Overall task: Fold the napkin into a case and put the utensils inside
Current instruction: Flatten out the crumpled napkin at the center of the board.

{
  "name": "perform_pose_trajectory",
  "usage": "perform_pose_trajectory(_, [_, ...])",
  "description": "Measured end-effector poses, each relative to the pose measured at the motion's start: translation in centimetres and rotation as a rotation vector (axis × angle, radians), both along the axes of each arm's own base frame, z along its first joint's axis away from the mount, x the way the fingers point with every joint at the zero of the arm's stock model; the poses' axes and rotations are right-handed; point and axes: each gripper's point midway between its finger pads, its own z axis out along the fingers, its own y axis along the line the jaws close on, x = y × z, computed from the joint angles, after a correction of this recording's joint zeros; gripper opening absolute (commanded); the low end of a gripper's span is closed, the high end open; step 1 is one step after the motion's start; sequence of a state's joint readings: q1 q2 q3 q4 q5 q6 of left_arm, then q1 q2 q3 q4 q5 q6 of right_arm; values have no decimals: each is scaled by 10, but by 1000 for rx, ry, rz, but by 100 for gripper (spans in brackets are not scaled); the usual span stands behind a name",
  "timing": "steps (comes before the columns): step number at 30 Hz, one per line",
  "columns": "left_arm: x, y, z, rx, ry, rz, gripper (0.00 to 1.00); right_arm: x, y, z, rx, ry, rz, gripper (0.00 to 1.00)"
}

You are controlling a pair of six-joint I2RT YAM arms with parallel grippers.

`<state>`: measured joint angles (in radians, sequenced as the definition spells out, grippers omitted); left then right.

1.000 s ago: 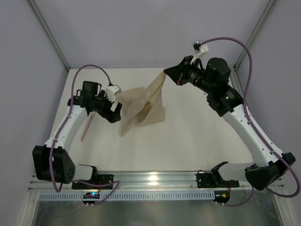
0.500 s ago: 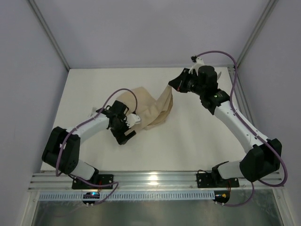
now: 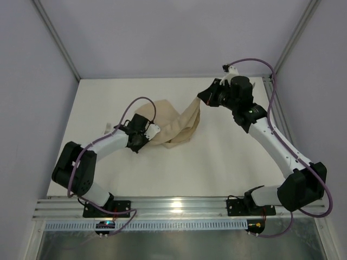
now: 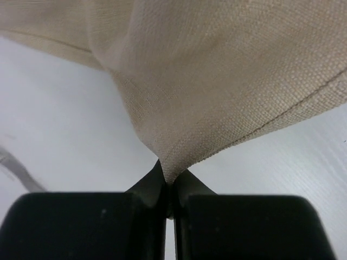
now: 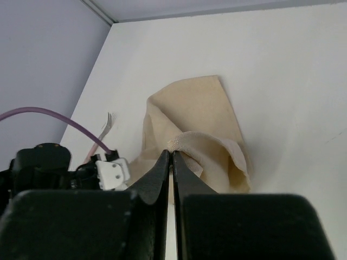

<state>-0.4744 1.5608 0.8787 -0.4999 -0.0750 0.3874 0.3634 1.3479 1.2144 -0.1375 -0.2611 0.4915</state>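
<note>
A second ago the left end effector [image 4: 169,183] stood open by the napkin's left edge, with its arm reaching toward the bench's left side. Half a second ago it had swung round to the napkin's near side, still open. Now it is clamped shut on a pinch of cloth at the near-left fold, and its wrist view shows the fabric drawn down to a point between the closed tips.

The right end effector [image 3: 199,98] has kept its closed grip on a corner of the napkin [image 3: 176,127] throughout. It has brought that corner down and in from the far edge, so the tall peak seen a second ago is now a lower one.

The napkin lies about mid-bench, slightly toward the left and far edges of the bench [image 3: 227,157]. It is plain beige with a visible weave and a stitched hem. It is bunched rather than flat, with a broad flap spread on the bench toward the far-left. A ridge rises to the right end effector's pinch, and loose folds sag beneath it on the right. No pouch shape has formed yet.

A fork [image 5: 103,132] with a pinkish handle lies on the bench beside the left arm, clear of the cloth.
</note>
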Motion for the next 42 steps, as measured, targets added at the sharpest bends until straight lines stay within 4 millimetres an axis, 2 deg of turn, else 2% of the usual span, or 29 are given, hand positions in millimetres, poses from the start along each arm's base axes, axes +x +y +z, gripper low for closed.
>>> perform_pose_trajectory(2, [3,7,21,11,-41,26,0,-5,-9,6,-33,-21,-21,4])
perform_pose_trajectory(4, [15,11,65,-6,-142,55,0,-14,-18,22,-60,-63,-35,4])
perform_pose_trajectory(7, [34,15,162,-76,-361,96,0,-34,-32,72,-72,-192,-50,4])
perform_pose_trajectory(10, [30,21,261,-162,-560,114,0,-69,-47,131,-57,-358,-56,4])
perform_pose_trajectory(13, [7,33,322,-209,-666,110,0,-110,-64,180,-28,-503,-66,4])
perform_pose_trajectory(17, [-32,48,371,-245,-722,89,0,-170,-86,228,20,-652,-75,4])
perform_pose_trajectory(20, [-59,52,406,-294,-762,53,0,-212,-98,256,61,-744,-62,4])
perform_pose_trajectory(24, [-79,53,439,-359,-822,15,0,-244,-103,270,108,-792,-31,4])
perform_pose_trajectory(26, [-83,53,445,-368,-837,9,0,-245,-102,269,119,-780,-29,4])
perform_pose_trajectory(29, [-68,54,434,-317,-804,33,0,-224,-98,256,112,-723,-52,4])
perform_pose_trajectory(32, [-32,51,405,-206,-726,66,0,-177,-92,234,72,-625,-111,4])
perform_pose_trajectory(34, [0,48,379,-136,-660,84,0,-133,-87,210,32,-538,-152,4])
perform_pose_trajectory(37, [51,52,337,-58,-560,137,0,-62,-88,158,-16,-385,-212,4])
perform_pose_trajectory(39, [85,61,306,-8,-496,181,0,-20,-94,111,-42,-265,-253,4])
perform_pose_trajectory(42, [125,66,255,49,-402,192,0,24,-99,41,-70,-97,-283,4])
